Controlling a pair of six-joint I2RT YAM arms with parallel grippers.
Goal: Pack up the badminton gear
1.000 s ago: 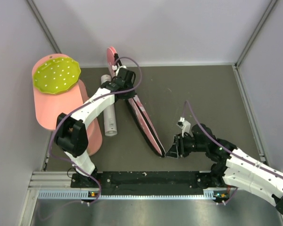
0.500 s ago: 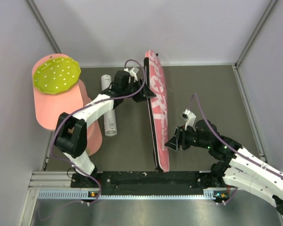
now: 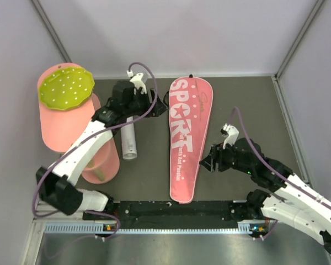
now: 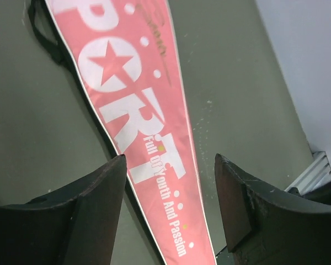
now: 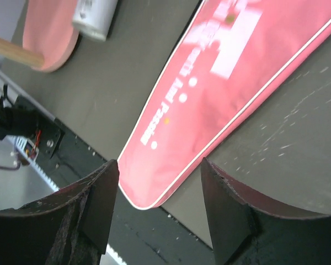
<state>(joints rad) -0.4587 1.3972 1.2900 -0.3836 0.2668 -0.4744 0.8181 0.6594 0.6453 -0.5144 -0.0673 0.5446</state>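
Note:
The pink racket-shaped bag (image 3: pixel 186 132) lettered "SPORT" lies flat on the dark table, wide end far, narrow end near the front rail. It fills the left wrist view (image 4: pixel 138 132) and the right wrist view (image 5: pixel 220 83). My left gripper (image 3: pixel 158 108) hovers open just left of the bag's wide end, jaws apart over the lettering (image 4: pixel 171 160), holding nothing. Beside the bag's narrow end on the right, my right gripper (image 3: pixel 206 162) is open and empty too (image 5: pixel 159 163). A white tube (image 3: pixel 128 135) lies left of the bag, under the left arm.
A big pink cylinder (image 3: pixel 66 127) with a yellow-green dotted disc (image 3: pixel 66 88) lies at the left wall. A wooden stick (image 5: pixel 11 49) shows at its mouth. The black rail (image 3: pixel 171 210) runs along the near edge. Grey walls close in the table.
The bag, held on edge between both grippers a second ago, has fallen flat on the table. Both grippers opened and let it go. The left arm drew back to the left.

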